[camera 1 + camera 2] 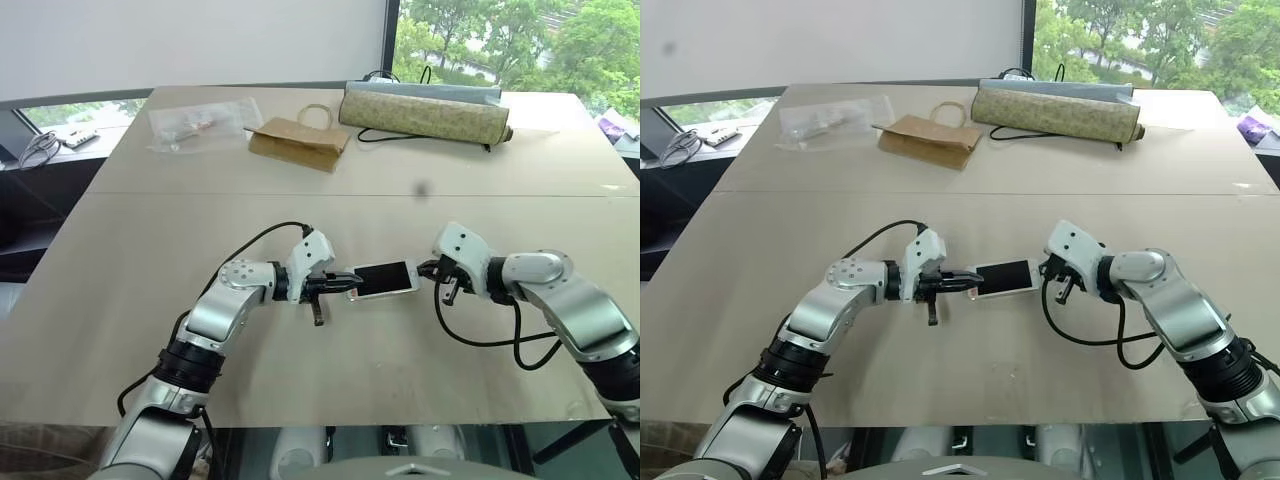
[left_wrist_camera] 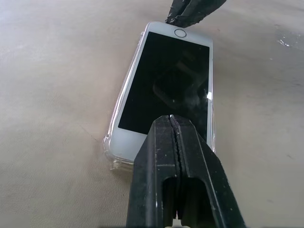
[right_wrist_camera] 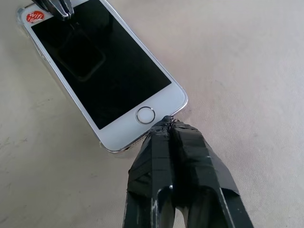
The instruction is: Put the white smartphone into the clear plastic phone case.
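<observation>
The white smartphone [image 2: 164,85] lies screen up on the tabletop [image 1: 330,215], only partly in the clear plastic phone case [image 2: 124,97], whose transparent rim shows along its edges. The left hand [image 1: 343,283] has its fingers pressed together, their tips resting on one end of the screen. The right hand [image 3: 167,124], fingers likewise together, touches the opposite end beside the home button. A brown paper bag [image 1: 300,142] and a rolled mat [image 1: 425,114] lie side by side at the far edge.
</observation>
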You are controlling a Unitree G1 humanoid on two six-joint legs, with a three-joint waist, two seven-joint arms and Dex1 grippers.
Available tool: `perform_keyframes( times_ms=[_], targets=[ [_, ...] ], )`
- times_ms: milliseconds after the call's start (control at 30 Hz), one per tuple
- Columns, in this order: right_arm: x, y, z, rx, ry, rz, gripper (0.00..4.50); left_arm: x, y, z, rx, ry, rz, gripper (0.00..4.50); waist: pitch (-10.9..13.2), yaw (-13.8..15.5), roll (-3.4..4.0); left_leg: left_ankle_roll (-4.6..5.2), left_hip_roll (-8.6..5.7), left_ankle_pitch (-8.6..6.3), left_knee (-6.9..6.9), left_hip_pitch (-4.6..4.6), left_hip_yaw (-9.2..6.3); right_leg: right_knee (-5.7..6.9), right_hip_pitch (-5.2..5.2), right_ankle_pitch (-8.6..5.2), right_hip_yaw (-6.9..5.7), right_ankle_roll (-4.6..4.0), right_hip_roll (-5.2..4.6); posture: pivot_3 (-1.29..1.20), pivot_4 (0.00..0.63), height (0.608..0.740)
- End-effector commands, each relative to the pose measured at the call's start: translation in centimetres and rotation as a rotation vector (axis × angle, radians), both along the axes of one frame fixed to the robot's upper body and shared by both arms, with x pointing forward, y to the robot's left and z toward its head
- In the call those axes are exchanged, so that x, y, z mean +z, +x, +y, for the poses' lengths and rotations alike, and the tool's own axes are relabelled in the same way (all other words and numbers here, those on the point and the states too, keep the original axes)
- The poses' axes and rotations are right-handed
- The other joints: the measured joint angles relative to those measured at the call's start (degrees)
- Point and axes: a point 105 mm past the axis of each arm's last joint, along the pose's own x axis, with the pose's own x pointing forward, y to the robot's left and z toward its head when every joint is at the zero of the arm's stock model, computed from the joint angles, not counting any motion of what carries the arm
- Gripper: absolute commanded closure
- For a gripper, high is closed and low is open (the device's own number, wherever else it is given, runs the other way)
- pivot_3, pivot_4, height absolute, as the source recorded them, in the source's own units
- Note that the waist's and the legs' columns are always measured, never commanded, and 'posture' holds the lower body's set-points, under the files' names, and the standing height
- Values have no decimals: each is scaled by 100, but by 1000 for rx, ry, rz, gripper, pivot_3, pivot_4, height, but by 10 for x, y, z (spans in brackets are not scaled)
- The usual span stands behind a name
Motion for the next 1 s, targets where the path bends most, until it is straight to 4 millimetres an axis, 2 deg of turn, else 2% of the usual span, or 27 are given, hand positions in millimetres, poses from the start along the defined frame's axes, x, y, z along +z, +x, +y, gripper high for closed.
perform_keyframes(
  times_ms=[33,300,400,500,600,700,800,1000],
  targets=[
    [9,-9,21,102,39,-21,4414,-12,-2,1,7,42,31,4500,0,-12,0,0,0,0,0,0,0,1,0,0,0,0,0,0,150,740],
    [16,-8,3,74,44,-25,4414,-18,-4,5,14,63,41,4500,0,-21,0,0,0,0,0,0,1,-1,1,1,1,-2,-1,0,150,740],
    [28,-1,-9,21,94,-40,4414,-21,-5,6,11,81,48,4500,0,-18,0,0,0,0,1,0,1,0,1,1,1,-2,-1,0,150,740],
    [35,-1,-8,32,136,-40,4414,-22,-6,7,10,85,51,4500,-2,2,0,0,-1,0,3,4,0,-1,9,1,0,-1,-2,0,150,740],
    [37,-4,5,75,187,-28,4414,-22,-6,8,9,86,51,4500,-3,3,0,0,-1,0,3,5,1,0,10,1,1,-2,-3,0,150,740],
    [27,1,17,85,198,-10,4414,-21,-6,6,6,83,48,4500,-4,7,0,0,-1,0,3,7,-1,2,10,2,1,-2,-2,0,150,740],
    [16,5,20,83,180,8,4414,-21,-6,6,6,82,44,4500,-5,37,0,0,-2,0,4,6,0,2,10,3,0,-4,-3,0,150,740],
    [-14,9,5,53,48,74,4414,-20,-6,8,21,80,38,4500,-10,44,1,1,-3,0,7,4,5,0,11,4,6,-5,-8,0,150,740]
  ],
)
